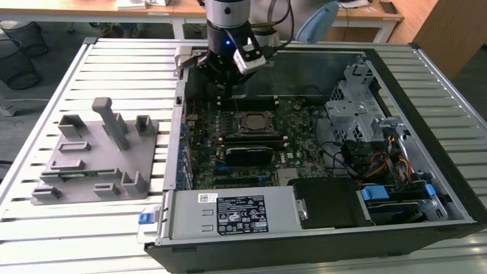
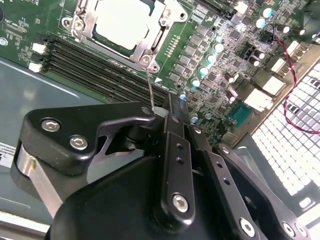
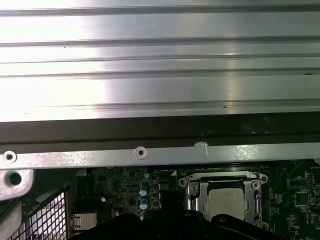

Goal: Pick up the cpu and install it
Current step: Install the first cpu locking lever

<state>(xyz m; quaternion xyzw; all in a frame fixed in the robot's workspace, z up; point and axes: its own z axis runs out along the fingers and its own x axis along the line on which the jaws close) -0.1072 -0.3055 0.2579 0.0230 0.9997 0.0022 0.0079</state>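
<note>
Progress: cpu (image 2: 121,22) sat in socket frame (image 2: 150,47) — upper centre | gripper (image 1: 227,71) hovered above — claw state: shut

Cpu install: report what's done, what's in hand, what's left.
Done: the cpu sits in its socket under the metal frame. In hand: the gripper is at the tip of the thin socket lever. Left: the lever looks raised, not yet latched.

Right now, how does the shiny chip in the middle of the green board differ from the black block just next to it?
The cpu is square with a pale silver top, held inside a metal frame; the black heatsink block is longer, rectangular and dark. The cpu lies nearer the gripper than the block. Both sit flat on the motherboard.
</note>
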